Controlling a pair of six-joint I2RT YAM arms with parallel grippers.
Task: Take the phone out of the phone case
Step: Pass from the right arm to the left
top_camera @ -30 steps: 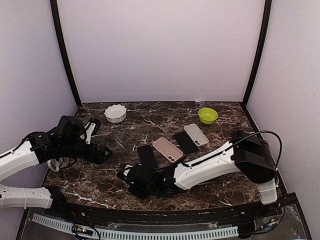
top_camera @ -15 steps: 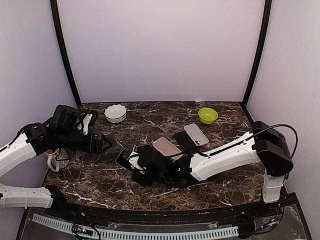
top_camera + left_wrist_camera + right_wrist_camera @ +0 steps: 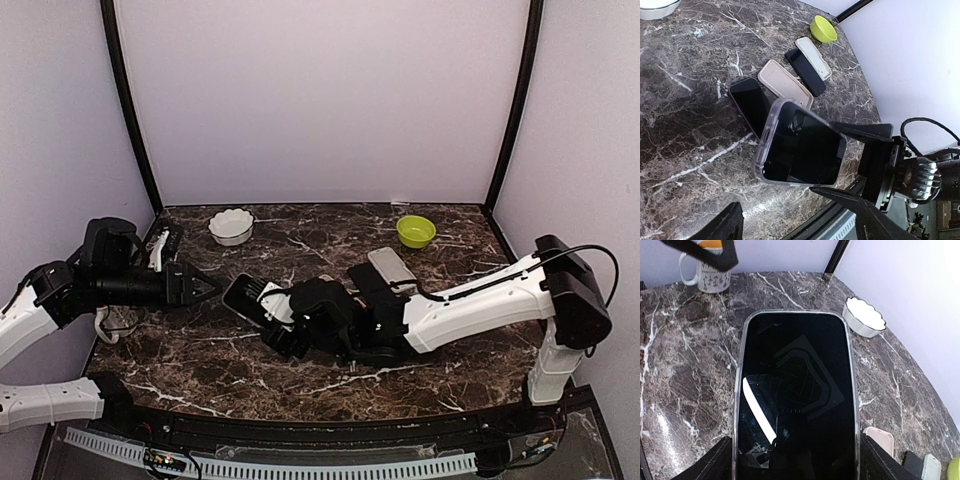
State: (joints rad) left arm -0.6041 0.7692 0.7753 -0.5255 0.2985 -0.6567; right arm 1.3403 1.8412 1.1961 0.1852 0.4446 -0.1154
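Phone: black glass-faced phone (image 3: 795,400) in clear pliable case (image 3: 737,390), clamped aloft by right gripper (image 3: 795,452), 9 o'clock of dark marble worktop (image 3: 200,360) centre.
Left gripper (image 3: 775,197): spread wide, empty.
Handling: judged slippery and fragile; the case lip at the free end is best gripped.

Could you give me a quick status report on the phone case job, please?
Right gripper shut on phone case, phone inside, held above table. Left gripper open, facing the case, not touching. Nothing between them.

light: even, soft | glare: streak on phone (image 3: 795,400) | focus: seemingly sharp
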